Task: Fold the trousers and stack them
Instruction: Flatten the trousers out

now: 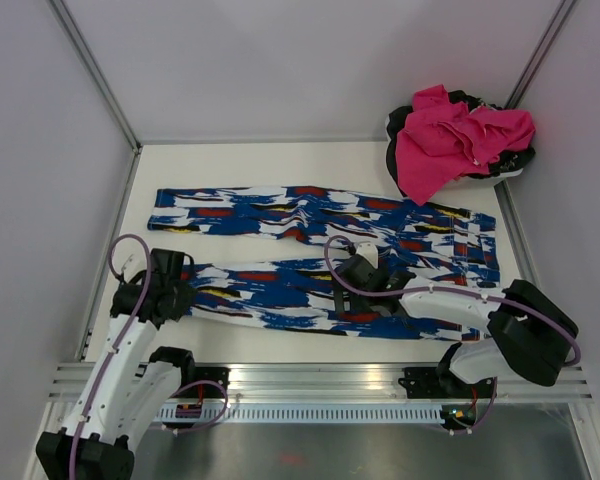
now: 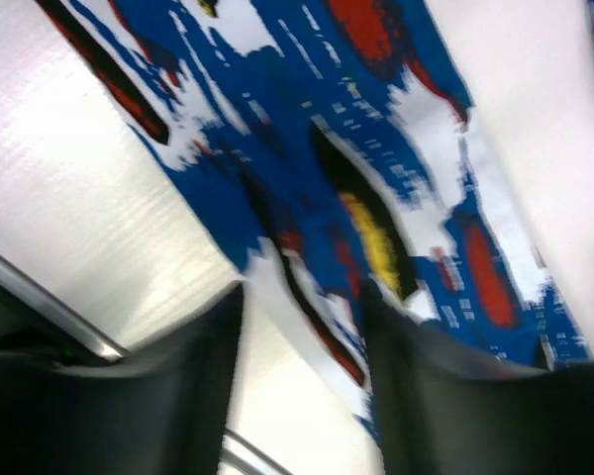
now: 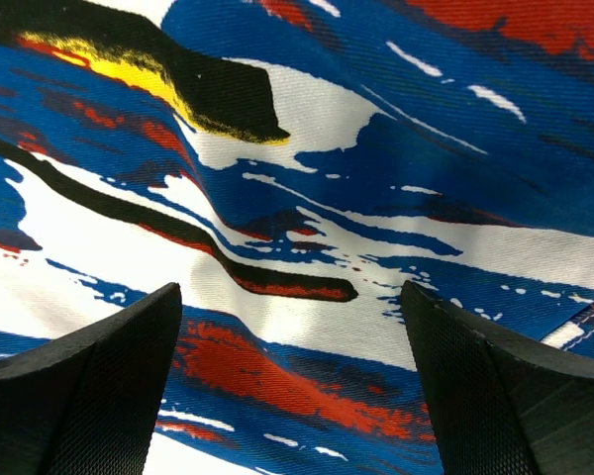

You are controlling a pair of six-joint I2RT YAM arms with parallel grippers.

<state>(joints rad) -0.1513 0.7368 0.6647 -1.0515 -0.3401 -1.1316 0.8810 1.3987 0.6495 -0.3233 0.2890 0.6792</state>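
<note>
Folding done: none; trousers [image 1: 320, 215] lie flat, unfolded.
My left pincer [image 2: 302, 336]: slightly apart, clamping nothing.
My right pincer [image 3: 289, 297]: wide apart.
Remaining: folds, stacking.

The trousers [image 1: 310, 215] lie spread across the surface [image 1: 240, 165], legs toward 9 o'clock, waist at 3. A crumpled garment [image 1: 455, 135] sits behind them at 1 o'clock. The left claw [image 2: 302, 292] is at the near leg's 9 o'clock end, seemingly above it; the right claw [image 3: 289, 292] is over the middle.

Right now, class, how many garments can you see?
2 clearly: the trousers spread flat across the table, and a pink garment bunched at its far right corner. A black-and-white thing beneath it may be another.
</note>
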